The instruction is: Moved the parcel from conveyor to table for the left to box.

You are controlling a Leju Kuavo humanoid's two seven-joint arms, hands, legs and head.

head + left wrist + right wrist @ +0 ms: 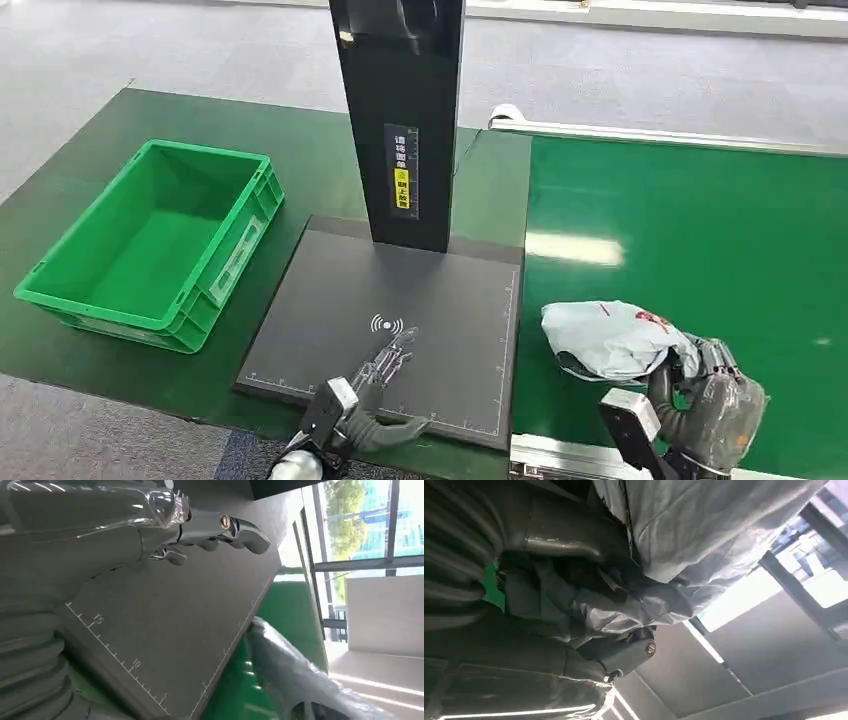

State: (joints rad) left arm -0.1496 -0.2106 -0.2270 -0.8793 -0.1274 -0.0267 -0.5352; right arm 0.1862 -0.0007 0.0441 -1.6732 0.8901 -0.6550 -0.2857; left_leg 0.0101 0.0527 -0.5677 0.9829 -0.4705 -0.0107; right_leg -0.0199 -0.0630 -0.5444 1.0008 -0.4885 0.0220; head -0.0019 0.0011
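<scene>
A soft grey plastic parcel (pixel 612 338) with red print is held up over the near part of the green conveyor belt (pixel 700 230). My right hand (pixel 705 390) grips its near end; in the right wrist view the crumpled parcel (pixel 704 535) is pressed between thumb and fingers (pixel 624 652). My left hand (pixel 385 370) hovers open and flat over the black scale plate (pixel 400 300), fingers (pixel 220 527) stretched out with nothing in them. The parcel (pixel 295 675) shows blurred beyond the plate's edge in the left wrist view. The green box (pixel 150 240) stands empty at the left of the table.
A tall black post (pixel 400 120) rises from the back of the scale plate. The dark green table (pixel 310 150) carries plate and box. A metal rail (pixel 660 135) edges the conveyor at the back. Grey floor lies around.
</scene>
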